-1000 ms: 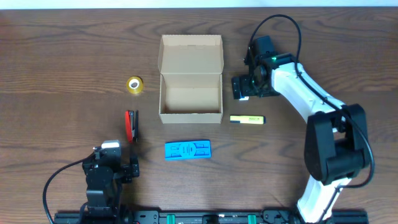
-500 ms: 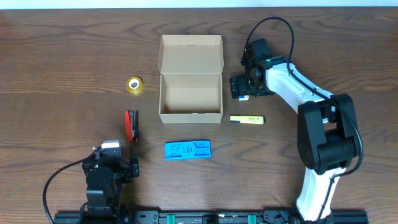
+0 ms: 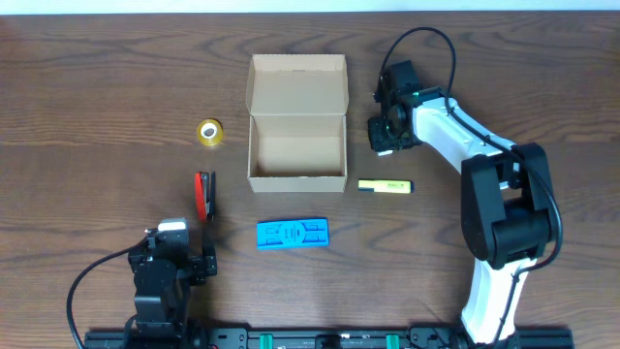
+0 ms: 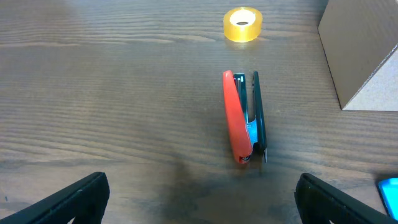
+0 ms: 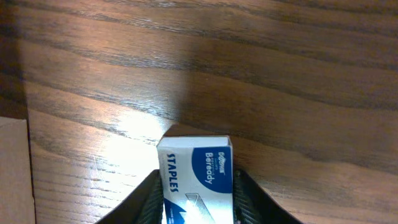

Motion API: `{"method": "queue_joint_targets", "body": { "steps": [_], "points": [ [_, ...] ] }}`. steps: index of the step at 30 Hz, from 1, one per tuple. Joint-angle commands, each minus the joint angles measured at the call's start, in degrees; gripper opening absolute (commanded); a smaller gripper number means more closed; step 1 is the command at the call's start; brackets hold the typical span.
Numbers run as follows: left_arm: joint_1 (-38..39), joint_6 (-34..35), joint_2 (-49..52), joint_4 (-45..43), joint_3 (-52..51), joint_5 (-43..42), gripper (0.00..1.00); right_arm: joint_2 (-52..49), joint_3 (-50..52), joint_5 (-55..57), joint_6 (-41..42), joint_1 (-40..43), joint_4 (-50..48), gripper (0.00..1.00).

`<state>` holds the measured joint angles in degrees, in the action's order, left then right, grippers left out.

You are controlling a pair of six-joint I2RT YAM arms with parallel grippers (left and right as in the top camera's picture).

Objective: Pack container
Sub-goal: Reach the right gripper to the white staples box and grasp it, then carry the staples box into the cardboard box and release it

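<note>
The container (image 3: 296, 153), a tan cardboard box, stands open and empty at the table's middle back, its lid (image 3: 297, 85) folded away. Just right of it my right gripper (image 3: 381, 136) is down at the table, shut on a blue-and-white staples box (image 5: 198, 171). Its fingers (image 5: 154, 190) press both long sides of that box in the right wrist view. The container's edge (image 5: 12, 168) shows at that view's left. My left gripper (image 3: 179, 248) rests open near the front left. Nothing lies between its fingers (image 4: 74, 199).
A red stapler (image 3: 203, 196) lies ahead of the left gripper, with a yellow tape roll (image 3: 209, 132) beyond it. A yellow highlighter (image 3: 385, 186) lies right of the container's front corner. A flat blue item (image 3: 292, 234) sits in front of the container.
My right gripper has closed from wide open onto the staples box and shifted slightly. The left arm has not moved.
</note>
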<state>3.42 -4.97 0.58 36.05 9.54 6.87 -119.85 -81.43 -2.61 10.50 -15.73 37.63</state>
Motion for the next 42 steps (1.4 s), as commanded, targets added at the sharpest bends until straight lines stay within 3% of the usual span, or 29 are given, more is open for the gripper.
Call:
{"method": "queue_joint_targets", "body": {
  "steps": [1, 4, 16, 24, 32, 42],
  "points": [
    [-0.3, -0.9, -0.4, 0.1, -0.5, 1.0, 0.95, -1.6, -0.3, -0.7, 0.2, -0.1, 0.3, 0.25],
    [-0.3, -0.9, -0.4, 0.1, -0.5, 1.0, 0.95, -0.6, -0.7, -0.6, 0.1, -0.1, 0.9, 0.19],
    [-0.3, -0.9, -0.4, 0.1, -0.5, 1.0, 0.95, 12.3, -5.2, -0.7, -1.0, -0.6, 7.4, 0.12],
    [-0.3, -0.9, -0.4, 0.1, -0.5, 1.0, 0.95, 21.9, -5.8, -2.8, -5.2, -7.5, 8.3, 0.17],
    [-0.3, -0.9, -0.4, 0.1, -0.5, 1.0, 0.96, 17.9, -5.8, -1.2, -13.0, -18.8, 4.3, 0.18],
    [-0.3, -0.9, -0.4, 0.1, -0.5, 1.0, 0.95, 7.3, -5.8, -0.1, -14.9, -21.4, 1.5, 0.18]
  ]
}}
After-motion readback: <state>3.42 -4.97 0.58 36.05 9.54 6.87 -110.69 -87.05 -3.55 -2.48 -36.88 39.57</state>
